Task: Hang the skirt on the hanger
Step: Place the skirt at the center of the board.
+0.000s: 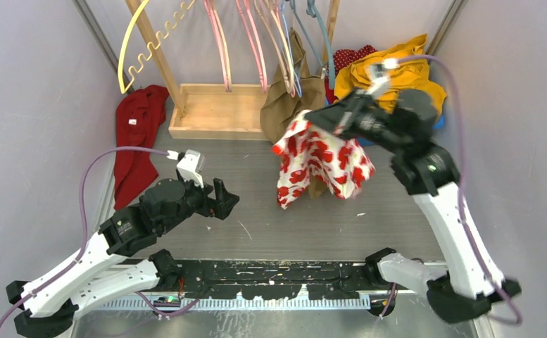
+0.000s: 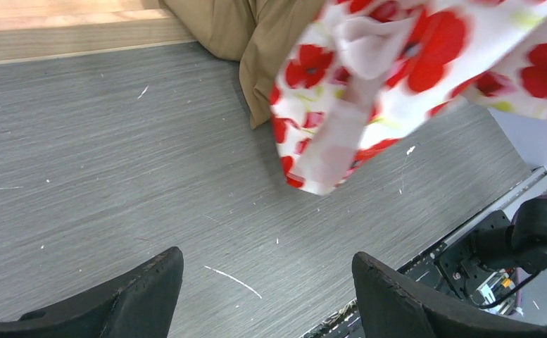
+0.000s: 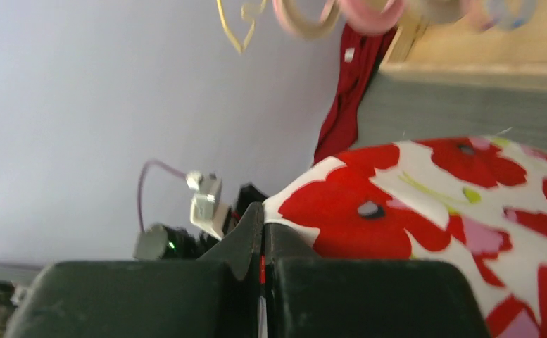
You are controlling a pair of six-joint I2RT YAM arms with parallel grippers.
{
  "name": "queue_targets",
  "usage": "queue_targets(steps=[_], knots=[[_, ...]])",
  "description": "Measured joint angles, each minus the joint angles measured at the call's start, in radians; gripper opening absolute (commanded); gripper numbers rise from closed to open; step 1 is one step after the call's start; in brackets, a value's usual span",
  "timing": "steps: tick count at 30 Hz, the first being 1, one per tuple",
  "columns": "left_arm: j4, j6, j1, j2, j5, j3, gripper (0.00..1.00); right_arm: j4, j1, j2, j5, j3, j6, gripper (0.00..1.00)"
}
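Step in hand: carry. Your right gripper (image 1: 317, 117) is clenched on the skirt (image 1: 323, 160), which hangs lifted just in front of the hangers (image 1: 256, 42). Left gripper (image 1: 222, 198) released, holding nothing. Next, likely: left takes the skirt's other side while the right holds it up.

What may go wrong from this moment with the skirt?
The right jaws pinch only an edge of the red-flowered skirt, so it may slip out. The skirt hangs bunched beside the brown garment and the crowded hangers, so it may snag. The left jaws stand open, apart from it, giving no support.
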State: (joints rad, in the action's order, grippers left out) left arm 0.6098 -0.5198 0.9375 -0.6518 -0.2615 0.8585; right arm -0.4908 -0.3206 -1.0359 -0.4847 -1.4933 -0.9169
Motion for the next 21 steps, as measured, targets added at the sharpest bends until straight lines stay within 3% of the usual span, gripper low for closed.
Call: queue_targets(steps=[4,11,16,18,21], knots=[[0.024,0.000,0.000,0.002,-0.012,0.018,0.88,-0.005,-0.261,-0.136,0.110,-0.021,0.077,0.01],[0.102,-0.024,0.000,0.071,-0.056,0.030,0.84,0.014,-0.536,-0.320,0.321,-0.053,0.180,0.01],[0.149,-0.050,0.000,0.122,-0.093,0.039,0.87,0.060,-0.629,-0.369,0.380,-0.037,0.204,0.01],[0.162,-0.056,-0.001,0.119,-0.106,0.040,0.98,0.071,-0.639,-0.379,0.390,-0.034,0.208,0.01],[0.170,-0.061,-0.001,0.118,-0.117,0.039,0.99,0.082,-0.640,-0.385,0.402,-0.029,0.208,0.01]])
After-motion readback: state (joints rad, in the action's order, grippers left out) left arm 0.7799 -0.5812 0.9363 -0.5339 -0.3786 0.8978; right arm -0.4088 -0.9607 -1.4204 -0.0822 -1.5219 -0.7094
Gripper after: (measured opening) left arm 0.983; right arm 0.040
